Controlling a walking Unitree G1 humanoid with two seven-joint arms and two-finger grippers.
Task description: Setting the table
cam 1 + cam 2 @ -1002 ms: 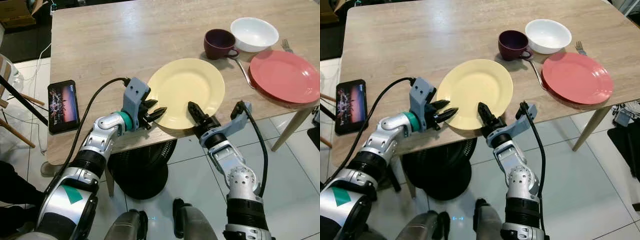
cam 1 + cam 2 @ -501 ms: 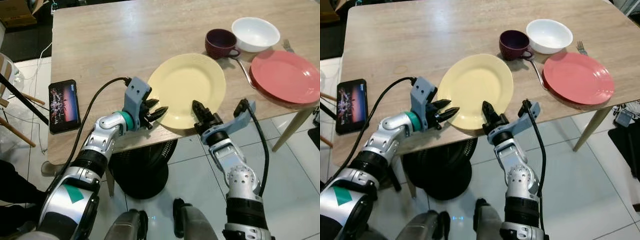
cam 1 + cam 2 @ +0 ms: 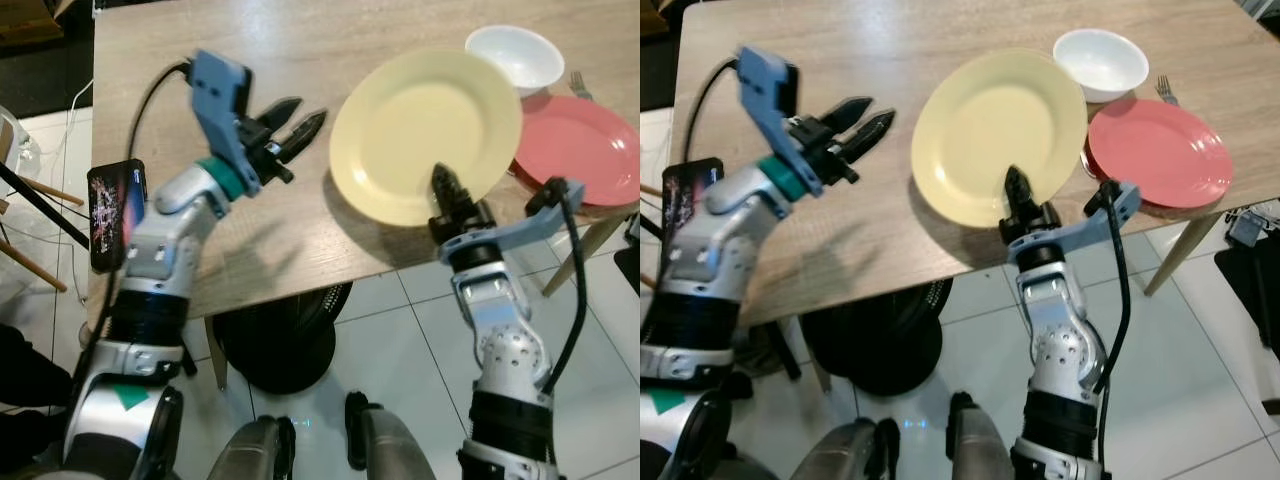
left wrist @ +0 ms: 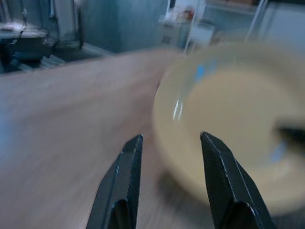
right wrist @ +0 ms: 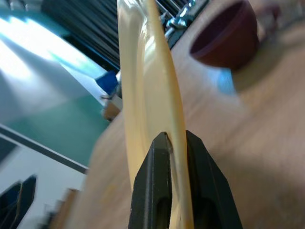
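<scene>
Right wrist view: right claw pinches yellow plate rim.

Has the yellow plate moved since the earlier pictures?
Yes. The yellow plate, gripped by the right gripper, has lifted off the table and now tilts up, overlapping the red plate and hiding the mug.

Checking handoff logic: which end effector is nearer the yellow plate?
Right. The right end effector is clamped on the yellow plate at its near rim, holding it lifted and tilted. The left end effector hovers open, apart from its left edge.
</scene>
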